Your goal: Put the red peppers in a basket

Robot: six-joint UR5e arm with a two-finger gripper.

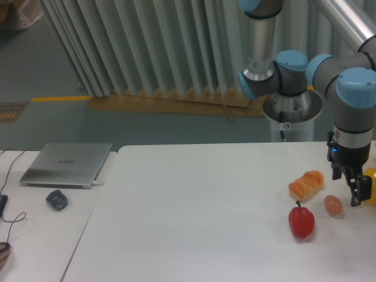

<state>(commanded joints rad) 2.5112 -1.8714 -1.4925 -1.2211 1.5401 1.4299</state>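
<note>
Gripper (pixel 356 197) is hanging at the table's (pixel 194 200) right edge, just beside the yellow pepper (pixel 370 185); its jaws are parted. Red pepper (pixel 301 221) is lying near-left of it, untouched, beside an egg (pixel 333 204).

Closed silver laptop (pixel 66 164) lid: a faint mark sits at its centre, too small and blurred to read.
Grey round arm base (pixel 292 107): a small white sticker with a red spot, unreadable.
Elsewhere: no legible text, numbers, brands or signs.
</note>
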